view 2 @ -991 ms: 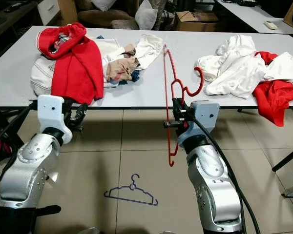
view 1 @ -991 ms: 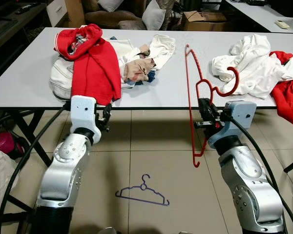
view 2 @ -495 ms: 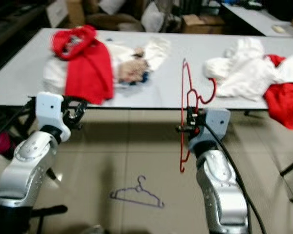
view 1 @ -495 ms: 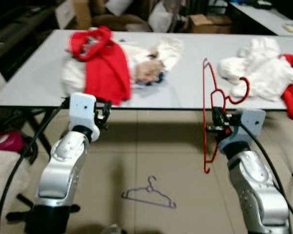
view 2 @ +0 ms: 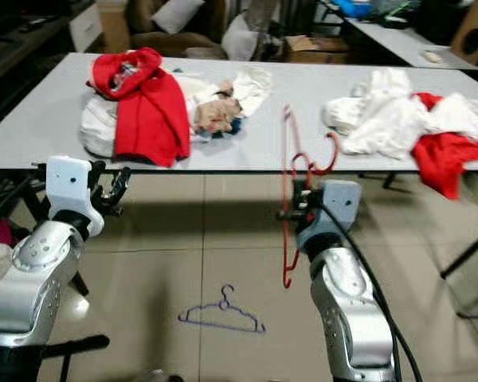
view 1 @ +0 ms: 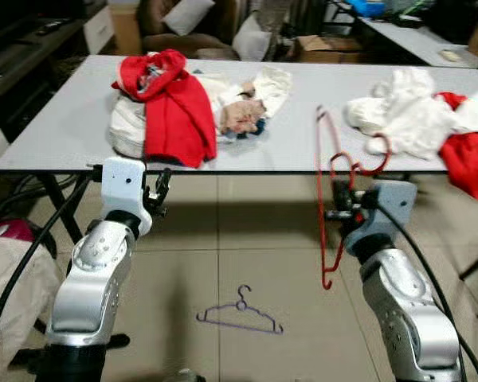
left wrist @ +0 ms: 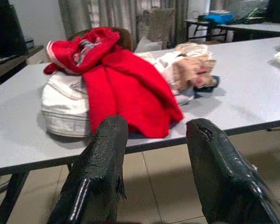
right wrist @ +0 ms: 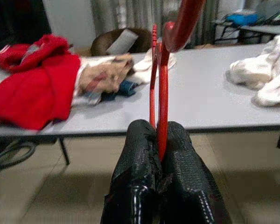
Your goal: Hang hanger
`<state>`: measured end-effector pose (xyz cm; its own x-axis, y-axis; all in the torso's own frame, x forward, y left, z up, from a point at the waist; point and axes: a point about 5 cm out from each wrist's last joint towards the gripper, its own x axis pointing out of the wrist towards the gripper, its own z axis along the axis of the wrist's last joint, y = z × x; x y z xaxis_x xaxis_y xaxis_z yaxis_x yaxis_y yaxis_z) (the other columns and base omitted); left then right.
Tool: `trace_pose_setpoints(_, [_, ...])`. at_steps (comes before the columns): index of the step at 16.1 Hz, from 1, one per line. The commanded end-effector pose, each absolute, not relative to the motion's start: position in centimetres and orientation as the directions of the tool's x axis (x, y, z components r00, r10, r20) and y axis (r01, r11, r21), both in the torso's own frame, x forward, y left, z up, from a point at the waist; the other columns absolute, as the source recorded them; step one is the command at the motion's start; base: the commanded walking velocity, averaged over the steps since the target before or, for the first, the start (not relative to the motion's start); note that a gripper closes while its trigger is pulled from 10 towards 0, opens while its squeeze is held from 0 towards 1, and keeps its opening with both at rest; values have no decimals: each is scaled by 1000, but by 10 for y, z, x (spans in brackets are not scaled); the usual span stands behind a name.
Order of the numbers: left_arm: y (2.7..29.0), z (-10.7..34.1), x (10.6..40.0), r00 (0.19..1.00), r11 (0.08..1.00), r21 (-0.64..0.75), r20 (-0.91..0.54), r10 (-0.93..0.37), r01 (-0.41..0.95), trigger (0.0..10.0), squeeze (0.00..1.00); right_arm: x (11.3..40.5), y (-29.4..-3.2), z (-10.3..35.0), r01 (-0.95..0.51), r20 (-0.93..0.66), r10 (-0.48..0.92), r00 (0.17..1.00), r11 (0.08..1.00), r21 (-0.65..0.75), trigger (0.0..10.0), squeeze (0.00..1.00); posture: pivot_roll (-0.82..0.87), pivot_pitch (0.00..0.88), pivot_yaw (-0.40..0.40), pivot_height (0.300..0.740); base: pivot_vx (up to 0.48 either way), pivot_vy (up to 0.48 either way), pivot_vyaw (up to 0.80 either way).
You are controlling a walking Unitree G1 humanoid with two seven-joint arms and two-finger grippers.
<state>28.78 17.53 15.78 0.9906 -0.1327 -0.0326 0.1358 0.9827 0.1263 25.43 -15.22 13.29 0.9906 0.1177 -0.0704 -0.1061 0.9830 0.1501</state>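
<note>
A red plastic hanger (view 1: 325, 203) stands upright in front of the grey table's near edge, its hook (view 1: 372, 163) curling to the right. My right gripper (view 1: 342, 204) is shut on the hanger's neck; in the right wrist view the red bar (right wrist: 161, 93) rises from between the closed fingers (right wrist: 141, 158). My left gripper (view 1: 158, 191) is held out before the table edge, open with nothing in it, its two black fingers (left wrist: 105, 163) pointing at a red garment (left wrist: 126, 88). A purple wire hanger (view 1: 239, 313) lies on the tiled floor between my arms.
The grey table (view 1: 303, 151) carries a heap of red and white clothes (view 1: 171, 107) at the left and another white and red heap (view 1: 430, 119) at the right. Chairs and a cardboard box (view 1: 323, 46) stand behind it. A black cable (view 1: 24, 270) hangs by my left arm.
The camera has drawn back, so the table looks farther off. The red hanger stays clamped in my right gripper, and the left gripper stays open.
</note>
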Motion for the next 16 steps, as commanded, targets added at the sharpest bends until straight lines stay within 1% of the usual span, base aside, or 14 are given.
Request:
trace_pose_setpoints(1, [175, 160, 288, 990, 982, 124, -20, -143, 144, 10000, 0, 254, -149, 132, -143, -93, 156, 983, 980, 139, 10000, 0, -76, 0, 0, 740, 0, 0, 0])
trace_pose_setpoints(2, [172, 160, 290, 988, 981, 119, -20, -154, 155, 10000, 0, 252, -144, 133, -194, -95, 207, 974, 973, 129, 10000, 0, -89, 0, 2, 740, 0, 0, 0])
trace_pose_setpoints(6, [171, 156, 289, 990, 983, 113, -25, -140, 142, 10000, 0, 251, -147, 135, -189, -91, 200, 975, 975, 118, 10000, 0, -85, 0, -6, 740, 0, 0, 0])
trace_pose_setpoints(8, [172, 154, 287, 990, 985, 104, -29, -139, 141, 10000, 0, 253, -149, 135, -176, -92, 186, 978, 978, 111, 10000, 0, -83, 0, -10, 740, 244, 0, 0])
trace_pose_setpoints(10, [172, 151, 287, 990, 985, 102, -37, -140, 143, 10000, 0, 257, -144, 138, -218, -78, 225, 971, 972, 84, 10000, 0, -89, 0, -7, 740, 268, 0, 0])
trace_pose_setpoints(16, [173, 149, 288, 992, 988, 89, -33, -125, 127, 10000, 0, 260, -143, 139, -229, -73, 234, 969, 970, 79, 10000, 0, -90, 0, -21, 740, 296, 0, 0])
